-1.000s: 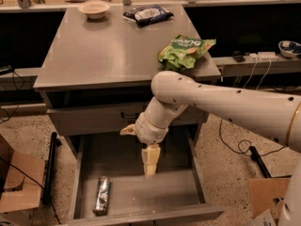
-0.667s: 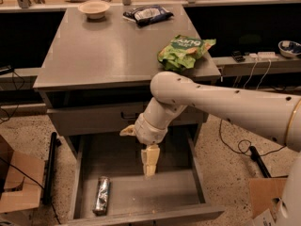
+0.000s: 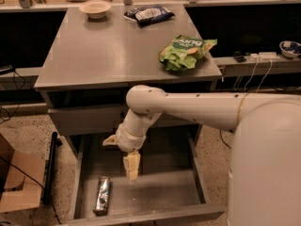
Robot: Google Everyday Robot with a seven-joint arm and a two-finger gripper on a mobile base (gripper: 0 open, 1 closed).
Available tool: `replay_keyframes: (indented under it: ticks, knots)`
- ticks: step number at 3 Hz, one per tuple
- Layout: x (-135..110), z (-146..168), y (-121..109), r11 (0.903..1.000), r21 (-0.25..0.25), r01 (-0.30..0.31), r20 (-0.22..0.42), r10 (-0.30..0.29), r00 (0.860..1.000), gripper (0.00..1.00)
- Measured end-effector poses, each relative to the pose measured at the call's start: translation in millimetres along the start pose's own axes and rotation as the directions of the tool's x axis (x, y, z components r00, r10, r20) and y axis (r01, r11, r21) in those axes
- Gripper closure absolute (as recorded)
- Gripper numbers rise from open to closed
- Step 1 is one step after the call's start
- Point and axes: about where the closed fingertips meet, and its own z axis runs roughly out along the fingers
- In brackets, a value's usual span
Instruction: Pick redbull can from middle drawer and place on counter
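Observation:
The redbull can (image 3: 102, 195) lies on its side on the floor of the open middle drawer (image 3: 164, 192), near the front left corner. My gripper (image 3: 131, 166) points down over the drawer floor, a little right of the can and behind it, not touching it. Nothing shows in the gripper. My arm reaches in from the right, under the front edge of the counter (image 3: 108, 51).
On the counter lie a green snack bag (image 3: 186, 51) at the front right, a dark blue-and-white snack bag (image 3: 148, 14) and a bowl (image 3: 95, 7) at the back. A cardboard box (image 3: 19, 182) stands on the floor at the left. Cables hang at the right.
My arm and gripper have moved left and slightly down over the drawer, closer to the can. The can has not moved.

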Motion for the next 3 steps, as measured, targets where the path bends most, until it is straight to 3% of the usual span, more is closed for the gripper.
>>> replay_keyframes:
  ticks: [2, 3]
  knots:
    - [2, 87, -41, 0.9991, -0.013, 0.040, -0.041, -0.041, 0.998, 0.00]
    - [2, 94, -43, 0.9990, -0.019, 0.041, -0.045, -0.042, 0.998, 0.00]
